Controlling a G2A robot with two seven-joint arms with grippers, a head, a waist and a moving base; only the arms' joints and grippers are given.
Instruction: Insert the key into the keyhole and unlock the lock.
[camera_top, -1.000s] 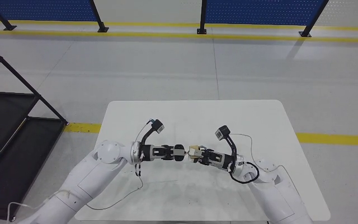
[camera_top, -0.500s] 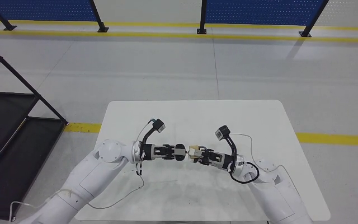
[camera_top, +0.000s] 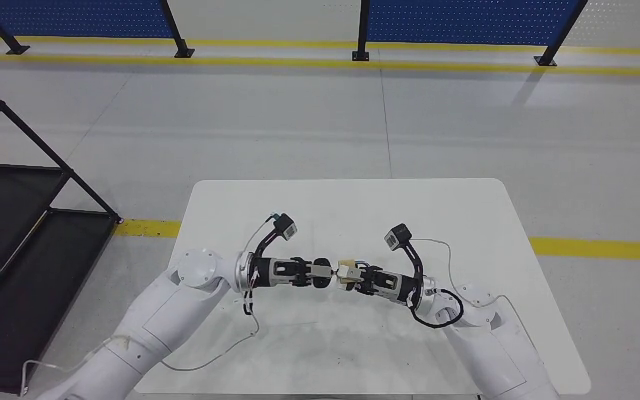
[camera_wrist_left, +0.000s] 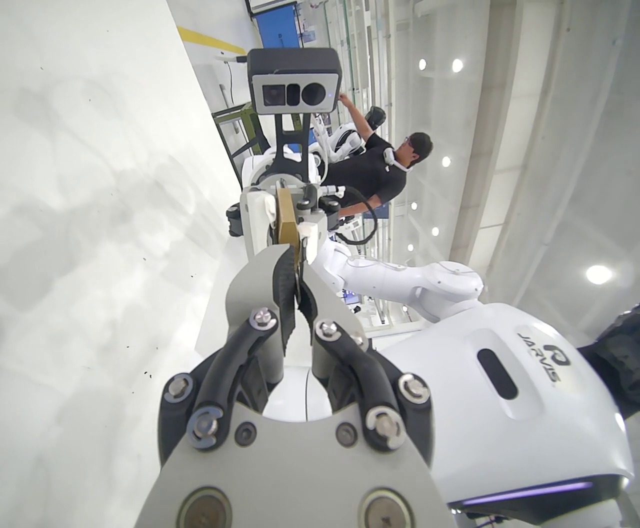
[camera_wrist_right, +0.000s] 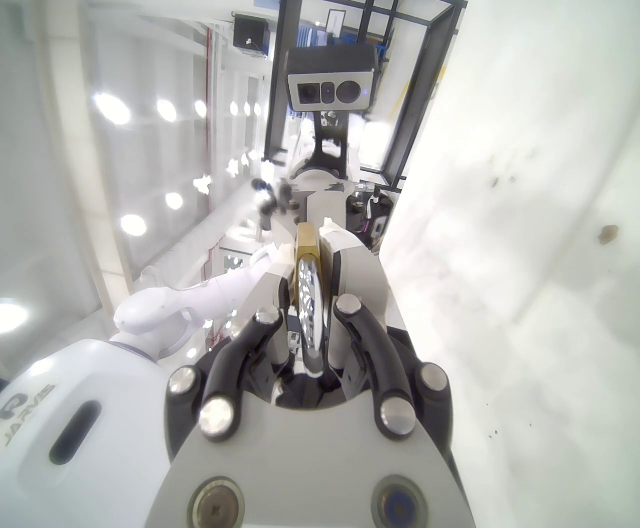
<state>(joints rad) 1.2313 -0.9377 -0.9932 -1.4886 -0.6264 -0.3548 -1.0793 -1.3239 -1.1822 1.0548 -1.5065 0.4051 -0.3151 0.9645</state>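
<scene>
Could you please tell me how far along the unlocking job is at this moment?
Done: the right gripper is shut on the lock and the left gripper on the key, both held over the table. In hand: the key's tip is at the lock's keyhole end; how deep it sits cannot be told. Left: turning the key and freeing the shackle.

Glossy brass-toned metal lock (camera_wrist_right: 305, 242)

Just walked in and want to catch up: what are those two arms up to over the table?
The right gripper is shut on a brass padlock, held above the white table. The left gripper pinches the key, its tip right at the padlock's body. Whether it has gone in can't be seen.
</scene>
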